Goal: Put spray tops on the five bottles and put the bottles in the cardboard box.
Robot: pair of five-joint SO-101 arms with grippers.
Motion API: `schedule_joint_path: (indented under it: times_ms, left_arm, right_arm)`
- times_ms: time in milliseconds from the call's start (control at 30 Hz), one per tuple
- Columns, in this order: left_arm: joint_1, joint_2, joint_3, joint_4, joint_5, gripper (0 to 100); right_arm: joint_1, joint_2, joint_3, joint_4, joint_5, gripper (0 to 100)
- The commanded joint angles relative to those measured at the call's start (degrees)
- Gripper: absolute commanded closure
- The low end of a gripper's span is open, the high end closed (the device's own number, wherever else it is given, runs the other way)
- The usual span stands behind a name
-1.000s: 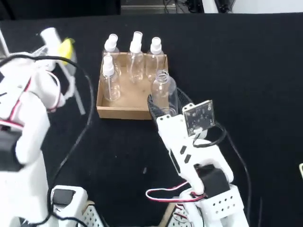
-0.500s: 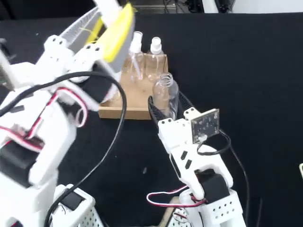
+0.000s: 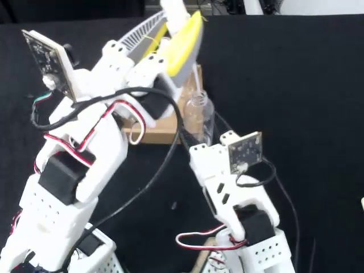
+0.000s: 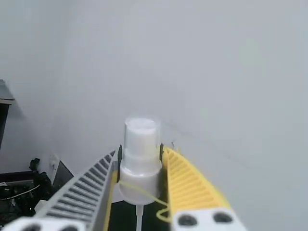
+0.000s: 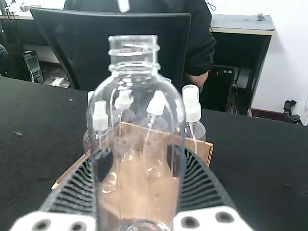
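Snugly between left fingers (image 4: 185, 175), the spray top (image 4: 140, 154)

From above, my left arm (image 3: 85, 153) covers most of the cardboard box (image 3: 159, 132). Only its near wall and one far corner show, and whatever stands inside is hidden. The spray top (image 3: 173, 7) in my left gripper (image 3: 181, 14) is cut off by the upper edge, and in the left wrist view its tube runs out of frame. In the right wrist view the open bottle (image 5: 137, 144) loses its base to the edge, and the capped bottles (image 5: 191, 103) behind it look warped through its clear wall.
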Motion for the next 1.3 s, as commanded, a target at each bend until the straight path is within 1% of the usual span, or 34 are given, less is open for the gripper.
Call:
schedule_joint_path:
  times_ms: [0,67,200,267,1267]
  left_arm:
    - [0.75,-0.44,0.84,-0.88,0.26,97]
    - [0.75,-0.79,2.33,-1.05,0.09,97]
    - [1.01,-0.62,3.56,-1.05,-4.66,97]
    - [0.84,-0.44,3.56,-1.05,-5.80,97]
    - [0.75,-0.97,-0.66,-1.05,-5.80,97]
  right_arm:
    - [-0.18,-1.10,-0.48,-1.58,-0.35,98.8]
    - [-0.18,-1.10,-0.48,-1.58,-0.35,98.8]
    - [-0.18,-1.10,-0.57,-1.58,-0.35,98.8]
    - [-0.18,-1.10,-0.57,-1.58,-0.35,98.8]
    - [-0.35,-1.10,-0.57,-1.58,-0.35,98.8]
